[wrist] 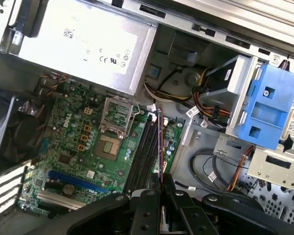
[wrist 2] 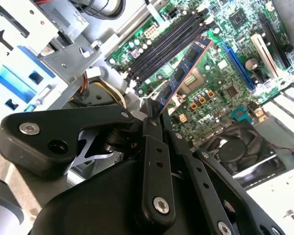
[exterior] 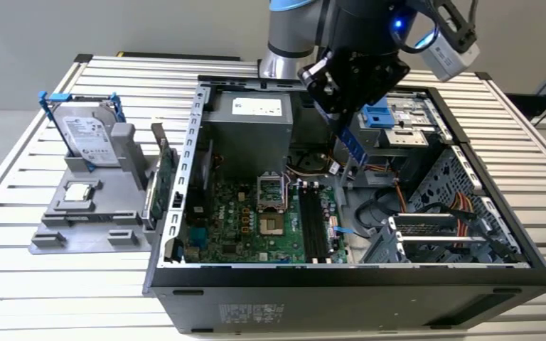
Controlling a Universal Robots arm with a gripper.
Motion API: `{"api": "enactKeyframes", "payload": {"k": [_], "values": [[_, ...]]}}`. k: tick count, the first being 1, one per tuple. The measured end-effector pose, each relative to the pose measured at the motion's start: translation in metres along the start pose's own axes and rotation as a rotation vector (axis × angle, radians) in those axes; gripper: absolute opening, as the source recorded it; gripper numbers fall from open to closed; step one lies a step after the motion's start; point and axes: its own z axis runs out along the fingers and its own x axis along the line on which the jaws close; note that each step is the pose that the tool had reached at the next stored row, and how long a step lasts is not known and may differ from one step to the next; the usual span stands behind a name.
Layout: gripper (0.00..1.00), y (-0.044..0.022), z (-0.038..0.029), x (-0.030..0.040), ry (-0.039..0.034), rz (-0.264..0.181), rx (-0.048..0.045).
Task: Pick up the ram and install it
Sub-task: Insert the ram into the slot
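My gripper (exterior: 345,119) hangs over the open computer case (exterior: 349,273), shut on the ram (exterior: 352,145), a slim blue-green stick with black chips. In the second wrist view the ram (wrist 2: 183,72) sticks out from the gripper (wrist 2: 154,115) at a slant, above the motherboard and apart from it. The first wrist view has the ram (wrist: 160,142) edge-on in the gripper (wrist: 160,178), running along just beside the black memory slots (wrist: 144,152). Those slots (exterior: 313,227) (wrist 2: 166,41) lie empty on the green motherboard (exterior: 235,220).
A silver hard drive in a blue-clipped frame (exterior: 88,135) and a green expansion card (exterior: 164,181) stand on a grey holder (exterior: 83,220) at the exterior view's left. Inside the case are the power supply (wrist: 83,44), a blue drive bracket (wrist: 264,107), loose cables (wrist: 210,169) and a fan (wrist 2: 235,147).
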Motion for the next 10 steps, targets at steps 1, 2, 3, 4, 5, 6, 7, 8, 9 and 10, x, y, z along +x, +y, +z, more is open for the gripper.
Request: {"api": "enactKeyframes", "payload": {"k": [1, 2, 3, 4, 5, 6, 7, 8, 9, 10], "values": [[0.00, 0.0000, 0.0000, -0.0001, -0.0001, 0.008, 0.0002], [0.00, 0.0000, 0.0000, -0.0002, -0.0002, 0.015, 0.0003], [0.00, -0.0001, 0.0000, -0.0003, -0.0004, 0.023, 0.0005], [0.00, -0.0001, 0.0000, -0.0004, -0.0005, 0.031, 0.0007], [0.00, -0.0001, 0.0000, -0.0005, -0.0006, 0.039, 0.0009], [0.00, -0.0002, 0.0000, -0.0006, -0.0007, 0.046, 0.0011], [0.00, -0.0002, 0.0000, -0.0006, -0.0008, 0.054, 0.0014], [0.00, -0.0002, 0.0000, -0.0007, -0.0009, 0.061, 0.0015], [0.00, -0.0002, 0.0000, -0.0008, -0.0010, 0.070, 0.0018], [0.00, -0.0003, 0.0000, -0.0009, -0.0012, 0.077, 0.0019]]}}
